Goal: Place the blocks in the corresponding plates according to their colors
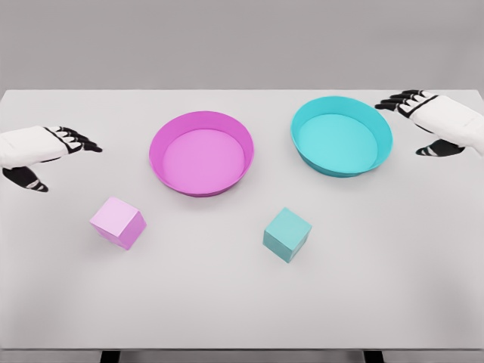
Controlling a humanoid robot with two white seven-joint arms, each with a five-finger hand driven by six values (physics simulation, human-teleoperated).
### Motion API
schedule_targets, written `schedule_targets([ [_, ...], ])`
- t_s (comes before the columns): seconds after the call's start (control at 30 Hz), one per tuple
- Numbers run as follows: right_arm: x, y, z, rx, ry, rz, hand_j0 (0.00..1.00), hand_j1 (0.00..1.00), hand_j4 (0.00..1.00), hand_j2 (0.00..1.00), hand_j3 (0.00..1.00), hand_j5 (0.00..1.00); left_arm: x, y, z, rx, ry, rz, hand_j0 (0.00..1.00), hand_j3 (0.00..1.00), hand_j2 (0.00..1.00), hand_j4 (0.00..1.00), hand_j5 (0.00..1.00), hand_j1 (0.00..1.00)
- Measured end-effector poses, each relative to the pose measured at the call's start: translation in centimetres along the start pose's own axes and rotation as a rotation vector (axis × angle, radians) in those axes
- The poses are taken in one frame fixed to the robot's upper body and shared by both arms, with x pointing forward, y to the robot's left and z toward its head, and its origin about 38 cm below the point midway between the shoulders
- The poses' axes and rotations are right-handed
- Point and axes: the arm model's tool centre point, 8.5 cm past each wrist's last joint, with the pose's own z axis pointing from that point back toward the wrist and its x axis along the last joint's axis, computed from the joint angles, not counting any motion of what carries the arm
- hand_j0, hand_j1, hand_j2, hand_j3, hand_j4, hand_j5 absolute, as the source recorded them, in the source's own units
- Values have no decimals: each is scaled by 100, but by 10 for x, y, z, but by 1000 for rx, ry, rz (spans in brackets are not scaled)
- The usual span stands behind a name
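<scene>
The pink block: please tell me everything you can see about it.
The pink block is a small cube of pale pink, lighter than the pink plate, with a matte, smooth look and no markings. Its top face and two side faces show; it sits flat on the white table, turned so one vertical edge faces the camera. It lies at the front left, in front of and to the left of the pink plate, not in it. Nothing touches it except the table; the left hand is apart from it.

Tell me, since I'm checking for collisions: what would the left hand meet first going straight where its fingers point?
Probably the pink plate; the left hand points right toward its rim, though its height above the table is unclear.
</scene>
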Motion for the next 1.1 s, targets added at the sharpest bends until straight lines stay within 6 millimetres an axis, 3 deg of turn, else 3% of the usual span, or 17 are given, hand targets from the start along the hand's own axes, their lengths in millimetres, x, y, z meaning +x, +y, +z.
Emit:
schedule_targets([
  [0.33, -8, -14, 13, -3, 21, 32, 100, 100, 100, 100, 100, 100, 6, -1, 17, 1, -44, 53, 100, 100, 100, 100, 100, 100],
  [0.4, -10, -51, 8, -30, 10, 100, 100, 100, 100, 100, 100, 100, 15, -7, 18, -15, -72, 59, 100, 100, 100, 100, 100, 100],
  [0.47, -5, -73, 1, -8, -23, 168, 100, 100, 100, 100, 100, 100, 24, -9, 16, -23, -100, 51, 100, 100, 100, 100, 100, 100],
  [0.63, 26, -75, -3, 141, -144, 294, 100, 100, 100, 100, 100, 100, 38, -7, 13, -29, -140, 32, 100, 100, 100, 100, 100, 100],
  [0.67, 31, -84, -4, 147, -163, 328, 100, 100, 100, 100, 100, 100, 41, -8, 11, -32, -151, 30, 100, 100, 100, 100, 100, 100],
  [0.77, 48, -81, -8, 196, -225, 363, 100, 100, 100, 100, 100, 100, 56, -14, 2, -50, -197, 25, 100, 100, 100, 100, 100, 100],
  [0.83, 61, -66, -10, 241, -274, 364, 100, 100, 100, 100, 100, 100, 63, -17, -3, -56, -220, 24, 100, 100, 100, 100, 100, 100],
  [1.1, 107, -39, -14, 286, -430, 347, 100, 100, 100, 100, 100, 100, 77, -25, -14, -65, -265, 35, 100, 100, 100, 100, 100, 100],
])
